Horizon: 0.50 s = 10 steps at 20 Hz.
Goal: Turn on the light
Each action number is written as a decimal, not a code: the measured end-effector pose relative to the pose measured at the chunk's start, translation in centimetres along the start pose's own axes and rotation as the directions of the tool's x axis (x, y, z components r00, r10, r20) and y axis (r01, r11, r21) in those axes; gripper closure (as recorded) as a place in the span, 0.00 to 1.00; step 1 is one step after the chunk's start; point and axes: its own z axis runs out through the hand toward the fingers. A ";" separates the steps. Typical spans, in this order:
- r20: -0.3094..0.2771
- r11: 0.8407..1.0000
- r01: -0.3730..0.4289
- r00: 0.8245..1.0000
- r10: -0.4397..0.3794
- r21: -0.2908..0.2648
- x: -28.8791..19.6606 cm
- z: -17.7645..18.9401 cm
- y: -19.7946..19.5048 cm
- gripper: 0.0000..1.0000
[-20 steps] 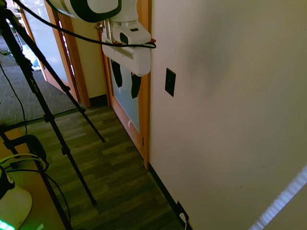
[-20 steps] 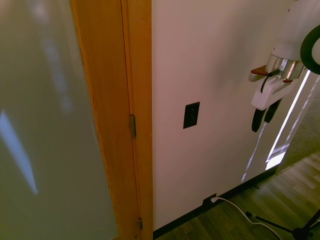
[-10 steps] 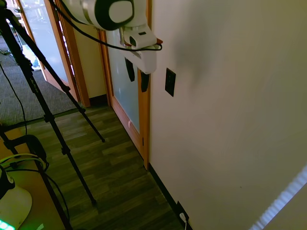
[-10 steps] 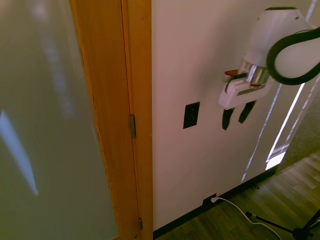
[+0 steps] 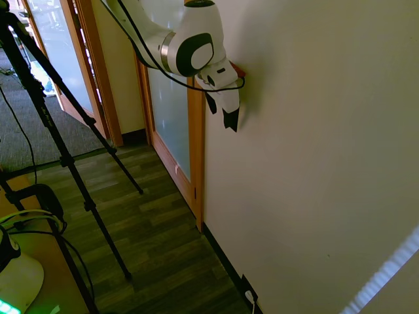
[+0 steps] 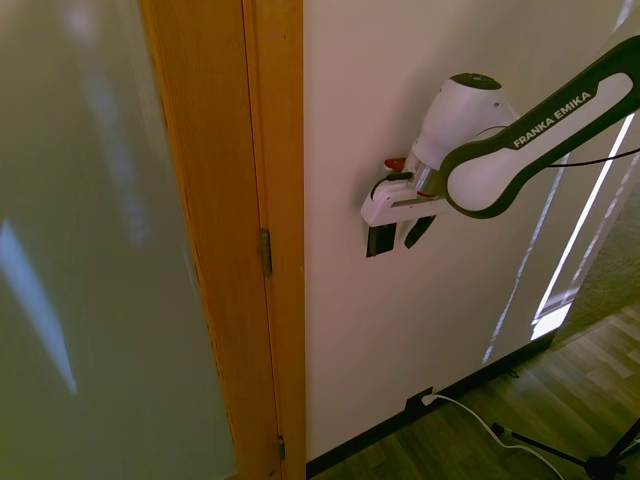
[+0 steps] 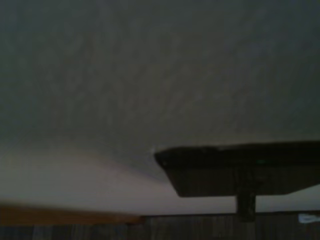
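Note:
The light itself is out of view. Its switch (image 6: 375, 249) is a small dark plate on the cream wall, right of the wooden door frame. My gripper (image 6: 398, 237) is tipped toward the wall directly over the plate, open, with its two dark fingers apart. One finger overlaps the plate and the other finger (image 6: 418, 232) lies just right of it. In the first exterior view the gripper (image 5: 220, 112) hides the switch entirely. The wrist view shows the switch plate (image 7: 240, 170) edge-on and very close, its toggle (image 7: 245, 204) sticking out.
A wooden door frame (image 6: 270, 200) with frosted glass (image 5: 169, 118) borders the wall beside the switch. Low on the wall an outlet with a white plug (image 6: 424, 399) sits at the baseboard. Dark wood floor (image 5: 150, 235) lies below.
The gripper has swung from beside the door frame across to the wall and tilted toward it. It now covers the switch, which showed freely in both exterior views before.

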 end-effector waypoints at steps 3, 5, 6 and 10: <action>-0.063 1.000 -0.011 0.998 0.012 0.018 0.1 0.0 0.0 1.00; -0.109 0.999 -0.033 0.993 0.034 0.008 0.5 0.3 0.4 1.00; -0.128 0.999 -0.038 0.991 0.038 0.003 0.5 0.4 0.4 1.00; -0.146 0.999 -0.031 0.989 0.035 0.029 -0.1 0.2 -0.2 1.00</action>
